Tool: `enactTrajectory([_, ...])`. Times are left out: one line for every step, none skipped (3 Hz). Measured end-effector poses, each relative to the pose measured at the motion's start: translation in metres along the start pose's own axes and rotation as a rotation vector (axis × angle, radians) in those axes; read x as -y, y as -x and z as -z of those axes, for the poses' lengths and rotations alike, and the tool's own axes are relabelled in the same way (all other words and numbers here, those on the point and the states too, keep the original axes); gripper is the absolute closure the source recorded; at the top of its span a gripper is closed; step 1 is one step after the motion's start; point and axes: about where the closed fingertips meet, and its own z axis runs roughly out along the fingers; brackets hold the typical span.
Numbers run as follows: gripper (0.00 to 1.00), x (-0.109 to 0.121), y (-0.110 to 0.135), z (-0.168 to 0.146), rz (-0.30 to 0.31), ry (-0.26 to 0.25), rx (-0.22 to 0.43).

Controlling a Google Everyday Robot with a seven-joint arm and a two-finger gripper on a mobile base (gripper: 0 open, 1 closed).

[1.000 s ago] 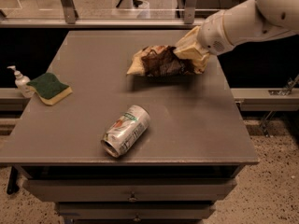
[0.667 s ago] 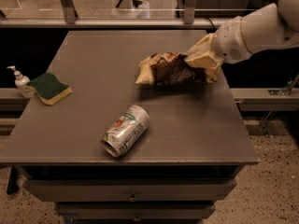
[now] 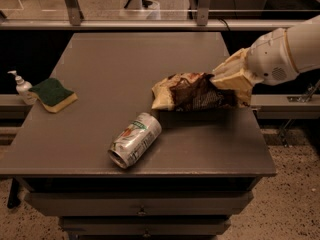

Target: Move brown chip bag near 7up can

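Your gripper (image 3: 229,80) was at the right side of the table (image 3: 125,59), just inside its right edge, and it was closed on the right end of the brown chip bag (image 3: 192,91); the foil was bunched up around the tips, so you could not see the gap between them, only that the bag was pinched there. The white arm (image 3: 287,51) reached in from the right of the view; the bag stretched out leftward from the grip, roughly level, with its cream-yellow end pointing left. A dark shadow lay on the table right under the bag, so it seemed to be held just clear of the surface, though the angle did not settle that.

The 7up can (image 3: 135,140) lay on its side near the front edge, left of the bag and closer to you; its top faced the front left corner; its far end was near the bag's left end but apart from it.

At the far left edge the green-and-yellow sponge (image 3: 52,94) lay flat; the small white pump bottle (image 3: 22,86) stood just beside it, on the ledge off the table's left side; both were well apart from the can and the bag.
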Motion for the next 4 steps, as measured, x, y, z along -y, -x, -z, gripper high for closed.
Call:
enactTrajectory([1.0,-0.026,0.004,0.007,-0.009,0.037,-0.005])
enactTrajectory([1.0,-0.041,0.007,0.006,-0.014,0.063,-0.012])
enactTrajectory([0.82,-0.047,0.007,0.005,-0.018,0.079,-0.02])
enactTrajectory([0.59,-0.052,0.007,0.002,-0.023,0.093,-0.027])
